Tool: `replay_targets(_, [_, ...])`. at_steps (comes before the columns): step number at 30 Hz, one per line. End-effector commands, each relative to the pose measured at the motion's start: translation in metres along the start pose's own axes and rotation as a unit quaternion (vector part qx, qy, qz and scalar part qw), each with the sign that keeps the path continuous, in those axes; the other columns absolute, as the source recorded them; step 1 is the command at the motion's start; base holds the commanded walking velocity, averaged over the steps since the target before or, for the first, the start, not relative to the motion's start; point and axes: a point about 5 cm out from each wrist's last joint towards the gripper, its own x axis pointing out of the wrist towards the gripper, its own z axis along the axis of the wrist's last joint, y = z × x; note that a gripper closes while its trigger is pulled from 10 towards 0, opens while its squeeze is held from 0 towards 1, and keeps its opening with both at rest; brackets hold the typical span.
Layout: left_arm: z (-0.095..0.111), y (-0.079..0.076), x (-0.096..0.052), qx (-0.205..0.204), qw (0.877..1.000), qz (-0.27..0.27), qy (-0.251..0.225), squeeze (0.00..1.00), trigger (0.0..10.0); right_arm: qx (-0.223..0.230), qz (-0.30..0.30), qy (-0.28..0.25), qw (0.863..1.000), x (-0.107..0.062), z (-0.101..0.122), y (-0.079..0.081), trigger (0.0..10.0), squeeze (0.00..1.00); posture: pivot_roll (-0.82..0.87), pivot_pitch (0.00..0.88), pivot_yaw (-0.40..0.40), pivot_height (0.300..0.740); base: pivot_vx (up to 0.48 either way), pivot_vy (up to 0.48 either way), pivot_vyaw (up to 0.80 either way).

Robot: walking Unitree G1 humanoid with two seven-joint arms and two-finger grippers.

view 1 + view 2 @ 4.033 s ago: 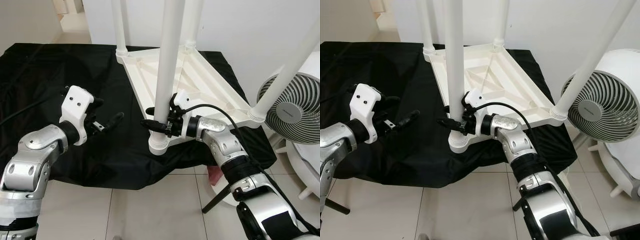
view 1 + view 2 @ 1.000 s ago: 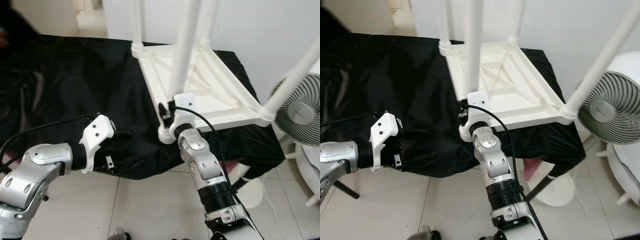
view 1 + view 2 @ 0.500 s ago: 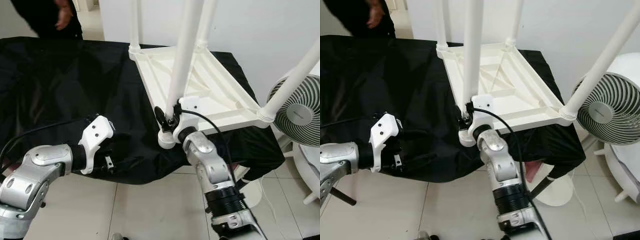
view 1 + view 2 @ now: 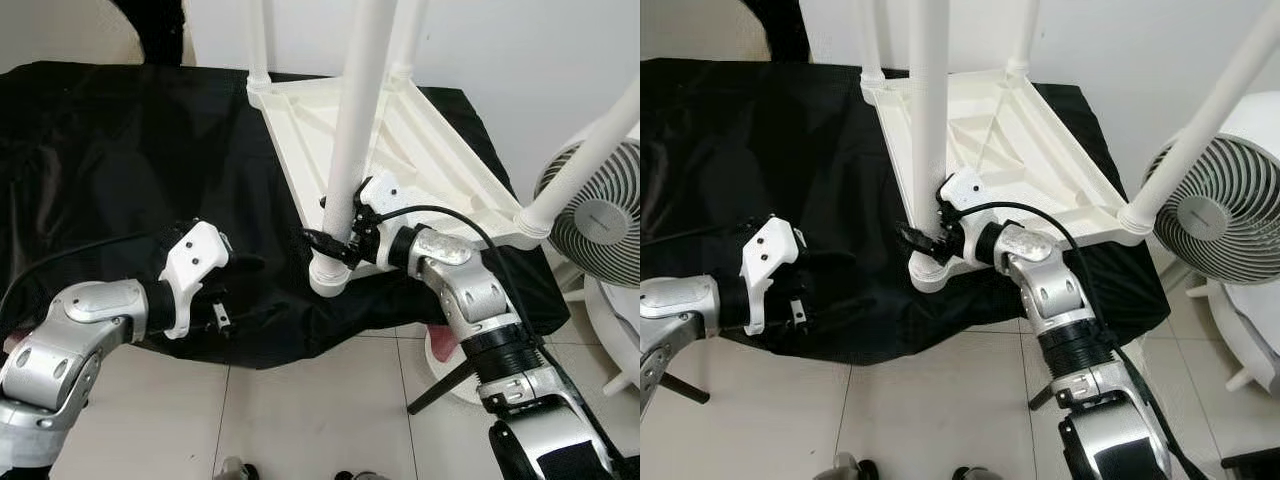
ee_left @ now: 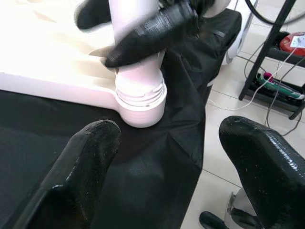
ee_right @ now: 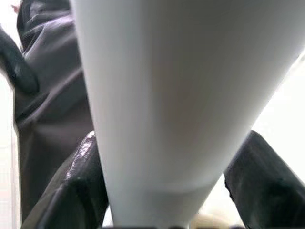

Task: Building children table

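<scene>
Table leg (image 4: 352, 150) between right gripper (image 4: 335, 238) fingers

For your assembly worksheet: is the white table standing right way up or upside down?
Upside down. The white table lies top-down on the black cloth, legs pointing up; the right gripper is open around the near leg.

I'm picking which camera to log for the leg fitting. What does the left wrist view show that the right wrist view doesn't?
Left wrist view: the leg's socket at the tabletop corner, the open left gripper, the tiled floor and a black stand.
Right wrist view: a close-up of the right gripper with a finger on each side of the leg.
Both: the white table leg, the black cloth and the right gripper's black fingers around the leg.
</scene>
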Motion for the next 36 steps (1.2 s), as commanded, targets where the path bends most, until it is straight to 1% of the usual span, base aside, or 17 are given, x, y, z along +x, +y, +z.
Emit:
replay_targets(1, [0.0, 0.004, -0.002, 0.002, 0.999, 0.033, 0.005, 0.0, 10.0, -0.008, 0.02, 0.018, 1.0, -0.001, -0.006, 0.0, 10.0, 0.0, 0.02, 0.125, -0.001, 0.74, 0.0, 0.0, 0.0])
replay_targets(3, [0.001, 0.004, -0.002, 0.002, 0.999, 0.033, 0.005, 0.0, 10.0, -0.012, 0.041, 0.028, 0.999, 0.0, -0.01, -0.004, 10.0, 0.0, 0.03, 0.126, -0.001, 0.74, 0.0, 0.0, 0.0])
replay_targets(6, [0.001, 0.004, -0.002, 0.002, 0.999, 0.033, 0.005, 0.0, 10.0, 0.001, 0.026, 0.014, 1.0, 0.004, -0.01, -0.007, 10.0, 0.0, 0.03, 0.126, -0.001, 0.74, 0.0, 0.0, 0.0])
replay_targets(7, [0.001, 0.004, -0.003, 0.002, 0.999, 0.033, 0.006, 0.0, 10.0, 0.003, 0.012, 0.008, 1.0, 0.006, -0.009, -0.009, 0.0, 0.0, 0.03, 0.126, -0.001, 0.74, 0.0, 0.0, 0.0])
replay_targets(12, [0.0, 0.004, -0.003, 0.0, 0.999, 0.034, 0.006, 0.0, 10.0, 0.044, -0.023, -0.011, 0.999, 0.01, -0.014, -0.008, 0.0, 0.0, 0.03, 0.121, -0.001, 0.74, 0.0, 0.0, 0.0])
replay_targets(16, [0.0, 0.004, -0.003, 0.0, 0.999, 0.034, 0.006, 0.0, 10.0, 0.053, -0.032, -0.013, 0.998, 0.009, -0.016, -0.007, 0.0, 0.0, 0.03, 0.121, -0.001, 0.74, 0.0, 0.0, 0.0])
replay_targets(19, [0.0, 0.003, -0.003, 0.0, 0.999, 0.033, 0.006, 0.0, 10.0, 0.059, -0.101, 0.0, 0.993, 0.005, -0.023, -0.006, 0.0, 0.0, 0.03, 0.119, -0.003, 0.74, 0.0, 0.0, 0.0])
replay_targets(22, [-0.001, 0.002, -0.003, -0.001, 0.999, 0.032, 0.006, 0.0, 10.0, 0.073, -0.203, 0.017, 0.976, 0.001, -0.03, -0.006, 0.0, 0.0, 0.02, 0.12, -0.005, 0.74, 0.0, 0.0, 0.0])
replay_targets(24, [-0.001, 0.002, -0.003, -0.001, 0.999, 0.032, 0.006, 0.0, 10.0, 0.073, -0.203, 0.017, 0.976, 0.001, -0.03, -0.006, 0.0, 0.0, 0.02, 0.12, -0.005, 0.74, 0.0, 0.0, 0.0])
replay_targets(26, [-0.001, 0.003, -0.003, -0.001, 0.999, 0.031, 0.006, 0.0, 10.0, 0.093, -0.281, 0.03, 0.955, -0.004, -0.037, -0.004, 0.0, 0.0, 0.02, 0.117, -0.005, 0.74, 0.0, 0.0, 0.0])
replay_targets(27, [-0.001, 0.003, -0.003, -0.001, 0.999, 0.031, 0.006, 0.0, 10.0, 0.093, -0.281, 0.03, 0.955, -0.004, -0.037, -0.004, 0.0, 0.0, 0.02, 0.117, -0.005, 0.74, 0.0, 0.0, 0.0])
replay_targets(29, [-0.001, 0.003, -0.002, -0.002, 0.999, 0.032, 0.006, 0.0, 10.0, 0.128, -0.38, 0.05, 0.915, -0.013, -0.048, 0.0, 0.0, 0.0, 0.02, 0.117, -0.003, 0.74, 0.0, 0.0, 0.0])
replay_targets(31, [-0.001, 0.003, -0.002, -0.002, 0.999, 0.032, 0.006, 0.0, 10.0, 0.128, -0.38, 0.05, 0.915, -0.013, -0.048, 0.0, 0.0, 0.0, 0.02, 0.117, -0.003, 0.74, 0.0, 0.0, 0.0])
replay_targets(32, [-0.001, 0.003, -0.002, -0.002, 0.999, 0.032, 0.006, 0.0, 10.0, 0.151, -0.449, 0.053, 0.879, -0.021, -0.053, 0.003, 0.0, 0.0, 0.02, 0.117, -0.003, 0.74, 0.0, 0.0, 0.0])
replay_targets(33, [-0.001, 0.003, -0.002, -0.002, 0.999, 0.032, 0.006, 0.0, 10.0, 0.151, -0.449, 0.053, 0.879, -0.021, -0.053, 0.003, 0.0, 0.0, 0.02, 0.117, -0.003, 0.74, 0.0, 0.0, 0.0])
replay_targets(35, [-0.002, 0.004, -0.002, -0.002, 0.999, 0.031, 0.007, 0.0, 10.0, 0.202, -0.548, 0.056, 0.81, -0.034, -0.062, 0.014, 0.0, 0.0, 0.02, 0.117, -0.003, 0.74, 0.0, 0.0, 0.0])
replay_targets(36, [-0.002, 0.004, -0.002, -0.002, 0.999, 0.031, 0.007, 0.0, 10.0, 0.226, -0.575, 0.054, 0.784, -0.037, -0.064, 0.02, 0.0, 0.0, 0.02, 0.113, -0.002, 0.74, 0.0, 0.0, 0.0])
